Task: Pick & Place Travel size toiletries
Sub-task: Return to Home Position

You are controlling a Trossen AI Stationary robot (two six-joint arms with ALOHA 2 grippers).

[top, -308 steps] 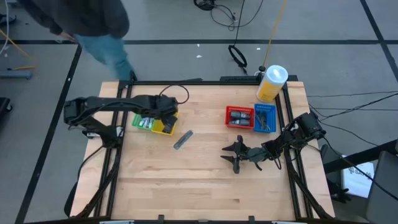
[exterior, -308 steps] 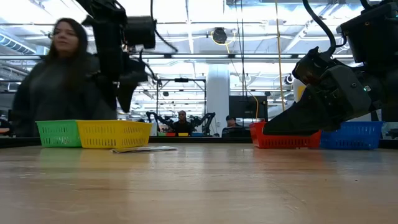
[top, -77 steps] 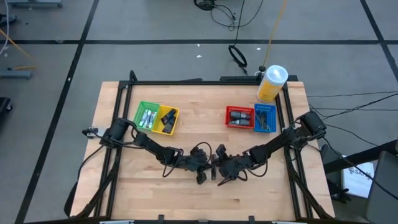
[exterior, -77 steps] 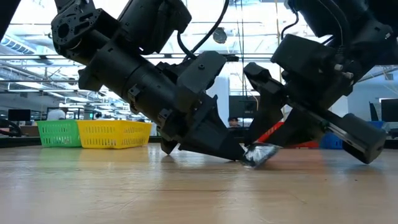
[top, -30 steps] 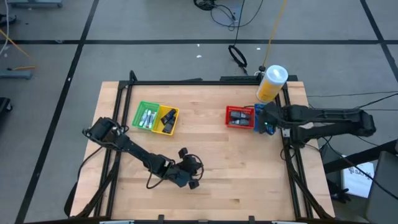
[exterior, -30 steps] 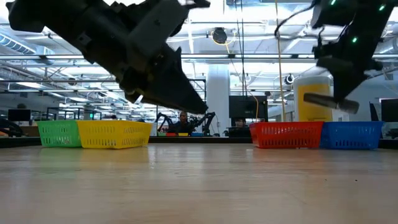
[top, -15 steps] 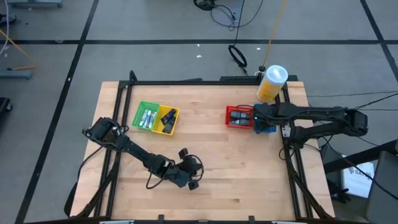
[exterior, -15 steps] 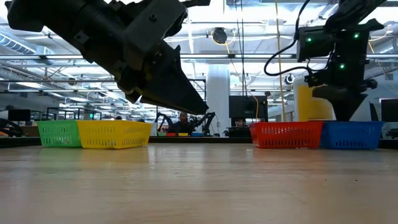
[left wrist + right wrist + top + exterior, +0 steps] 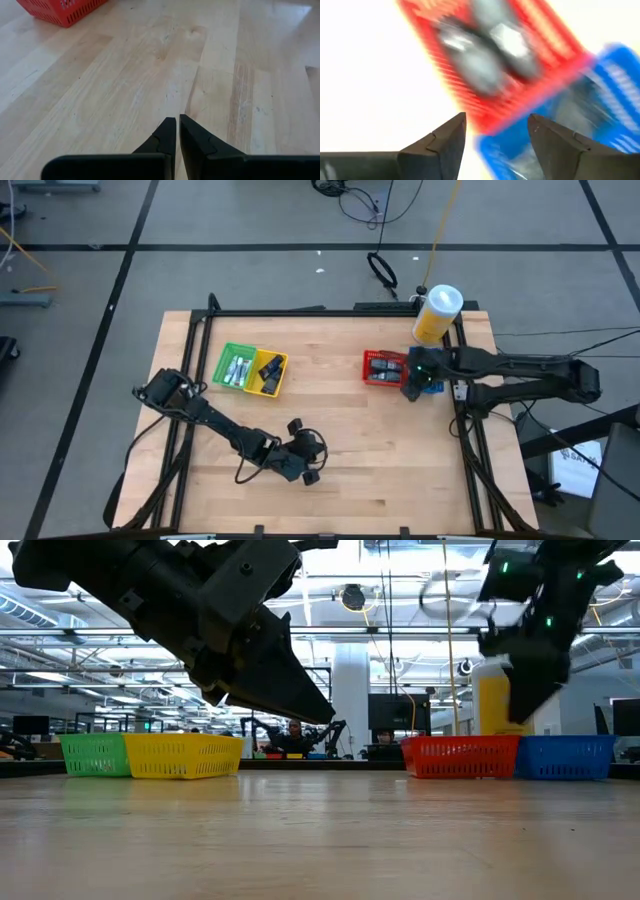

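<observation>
I had the right pincer (image 9: pixel 496 118) spread wide and empty, hanging above the seam where the red basket (image 9: pixel 367 369) meets the blue basket (image 9: pixel 434 361). The left pincer (image 9: pixel 177 126) sat low over bare worktop (image 9: pixel 400 460) near the front, fingers drawn almost together on nothing. All the travel size toiletries (image 9: pixel 384 366) I could see lay inside baskets. There were dark ones in the red, pale tubes in the green basket (image 9: pixel 220 368) and dark pieces in the yellow basket (image 9: pixel 282 383). What the blue one held I couldn't make out. I judged them light, soft-sided and slick. I'd pinch a tube gently across its middle, and take a flat sachet by a raised edge.
</observation>
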